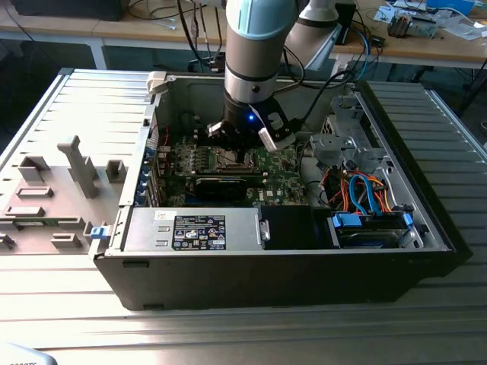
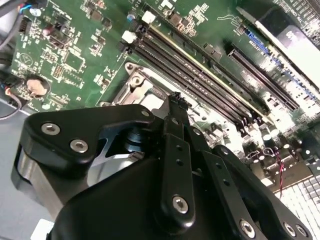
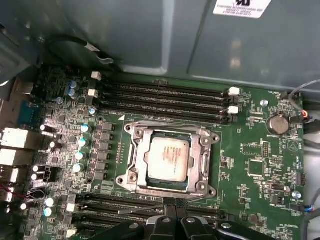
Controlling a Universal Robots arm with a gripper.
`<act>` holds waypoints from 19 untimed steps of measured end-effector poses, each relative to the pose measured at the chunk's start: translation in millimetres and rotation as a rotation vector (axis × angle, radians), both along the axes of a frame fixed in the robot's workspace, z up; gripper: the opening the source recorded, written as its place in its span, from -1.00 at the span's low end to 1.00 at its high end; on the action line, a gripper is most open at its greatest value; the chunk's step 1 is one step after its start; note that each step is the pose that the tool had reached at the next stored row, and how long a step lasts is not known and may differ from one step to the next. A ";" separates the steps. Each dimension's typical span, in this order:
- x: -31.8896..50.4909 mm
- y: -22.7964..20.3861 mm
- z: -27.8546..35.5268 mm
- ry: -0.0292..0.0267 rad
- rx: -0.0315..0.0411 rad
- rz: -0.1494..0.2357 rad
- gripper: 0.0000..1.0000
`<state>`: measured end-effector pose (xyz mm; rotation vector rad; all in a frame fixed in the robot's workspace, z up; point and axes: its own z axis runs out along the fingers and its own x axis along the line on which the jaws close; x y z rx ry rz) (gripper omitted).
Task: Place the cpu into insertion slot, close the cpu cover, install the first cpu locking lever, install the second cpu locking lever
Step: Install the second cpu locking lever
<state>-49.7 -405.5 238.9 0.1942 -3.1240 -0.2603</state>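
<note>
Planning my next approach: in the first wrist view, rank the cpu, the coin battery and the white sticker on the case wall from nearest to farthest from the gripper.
1. The cpu, seated in the insertion slot, just beyond the gripper.
2. The coin battery, off to one side of the board.
3. The white sticker, on the case wall past the memory slots.

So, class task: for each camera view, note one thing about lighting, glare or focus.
Exterior view: a blue light glows on the arm's wrist above the gripper, and the case interior is dim. First wrist view: the cpu top shines pale under even light. Second wrist view: the near gripper body is dark, with bright glare at one corner.
</note>
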 end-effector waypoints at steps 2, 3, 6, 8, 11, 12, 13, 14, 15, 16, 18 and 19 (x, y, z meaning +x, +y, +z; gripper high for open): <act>-4.6 -0.1 -6.5 0.0000 0.0033 0.000 -0.79; -6.3 -0.1 -7.7 0.0000 0.0057 0.000 -0.79; -12.4 -0.1 -12.6 0.0000 0.0142 0.000 -0.79; -15.0 -0.2 -14.9 0.0001 0.0171 0.000 -0.79; -21.8 -0.9 -17.8 0.0000 0.0295 0.000 -0.79; -26.4 -2.2 -18.2 0.0000 0.0519 0.000 -0.79; -28.2 -3.1 -18.5 -0.0001 0.0646 0.000 -0.79; -29.4 -4.0 -18.7 -0.0001 0.0726 0.000 -0.79; -30.7 -5.2 -19.1 -0.0001 0.0809 0.000 -0.79; -31.8 -6.3 -19.4 0.0000 0.0864 0.000 -0.79; -33.9 -12.0 -20.5 0.0000 0.1008 0.000 -0.79; -34.1 -14.3 -20.8 0.0000 0.1031 0.000 -0.79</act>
